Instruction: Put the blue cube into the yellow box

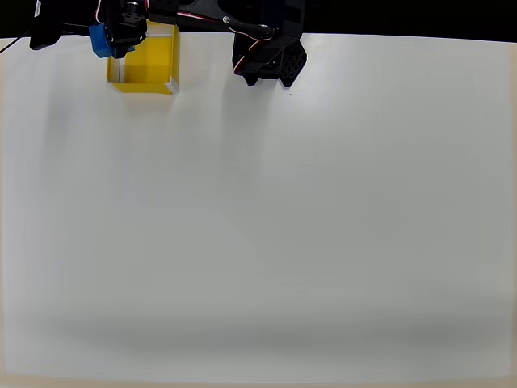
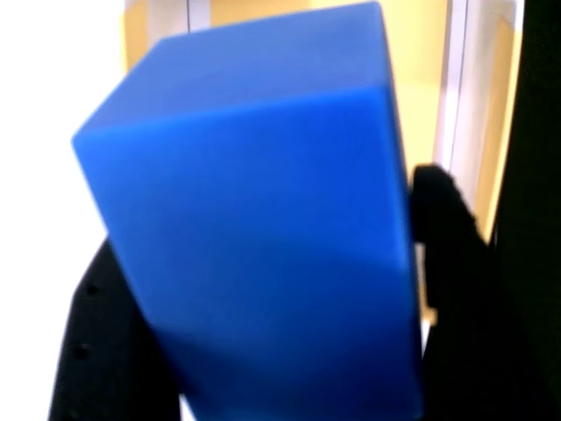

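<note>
The blue cube (image 2: 263,237) looms large in the wrist view, clamped between the two black fingers (image 2: 451,263) of my gripper (image 2: 263,289), with yellow box floor behind it. From overhead, the cube (image 1: 99,40) hangs at the upper-left corner of the yellow box (image 1: 157,65), just over its left wall, and my gripper (image 1: 113,36) is shut on it. The box sits at the table's far left edge, partly hidden by the arm.
The arm's black base (image 1: 271,56) stands at the table's far edge, right of the box. The white table (image 1: 283,226) stretches wide below and to the right.
</note>
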Robot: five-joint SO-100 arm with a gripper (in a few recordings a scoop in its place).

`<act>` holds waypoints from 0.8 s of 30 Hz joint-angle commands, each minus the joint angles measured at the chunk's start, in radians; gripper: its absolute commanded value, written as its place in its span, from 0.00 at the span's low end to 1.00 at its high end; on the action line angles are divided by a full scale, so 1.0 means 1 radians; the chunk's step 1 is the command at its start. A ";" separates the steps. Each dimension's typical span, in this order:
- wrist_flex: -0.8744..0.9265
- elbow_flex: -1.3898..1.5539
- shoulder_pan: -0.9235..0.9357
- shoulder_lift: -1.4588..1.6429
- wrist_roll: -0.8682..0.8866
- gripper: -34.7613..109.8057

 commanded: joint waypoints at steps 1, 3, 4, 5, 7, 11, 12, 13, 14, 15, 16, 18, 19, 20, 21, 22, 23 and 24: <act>-0.049 0.015 0.031 0.008 0.006 0.35; -0.087 0.049 0.029 -0.009 0.017 0.35; -0.104 0.066 0.029 -0.017 0.015 0.35; -0.126 0.081 0.029 -0.026 0.018 0.35; -0.161 0.110 0.029 -0.040 0.025 0.35; -0.201 0.146 0.029 -0.061 0.038 0.35; -0.218 0.158 0.029 -0.066 0.044 0.35; -0.229 0.169 0.029 -0.067 0.046 0.35; -0.236 0.175 0.029 -0.069 0.051 0.35; -0.242 0.181 0.029 -0.071 0.057 0.35; -0.244 0.186 0.029 -0.071 0.058 0.35; -0.216 0.172 0.028 -0.069 0.058 0.36; -0.198 0.156 0.028 -0.066 0.060 0.36; -0.186 0.144 0.028 -0.063 0.060 0.36; -0.179 0.137 0.028 -0.061 0.061 0.36; -0.172 0.130 0.028 -0.057 0.064 0.36; -0.155 0.123 0.028 -0.051 0.063 0.36; -0.135 0.114 0.028 -0.044 0.061 0.37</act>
